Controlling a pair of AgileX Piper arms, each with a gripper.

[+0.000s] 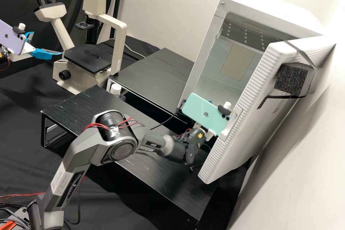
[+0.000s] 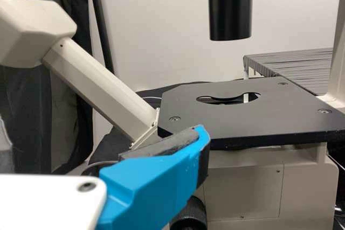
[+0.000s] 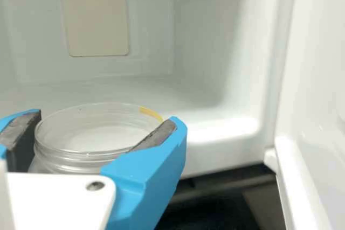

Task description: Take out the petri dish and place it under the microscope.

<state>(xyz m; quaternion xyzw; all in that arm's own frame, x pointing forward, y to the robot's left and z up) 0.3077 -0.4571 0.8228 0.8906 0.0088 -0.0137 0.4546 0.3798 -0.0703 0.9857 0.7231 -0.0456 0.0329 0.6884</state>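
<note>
Dish (image 3: 97, 138) caught, looks like the pick is made! The right gripper (image 3: 102, 120) hugs it at the mouth of the white cabinet (image 1: 266, 7), two o'clock in the high view. Still to come, I judge: full exit, then the carry to the microscope stage (image 1: 90, 57) at ten o'clock, where the left gripper (image 1: 47, 43) stands wide, holding nothing.

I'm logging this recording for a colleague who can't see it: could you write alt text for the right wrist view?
The right gripper holds a clear, round petri dish between its two blue fingers, grey pads against its sides. Beyond are the pale inner walls of a white cabinet, its door open.
</note>
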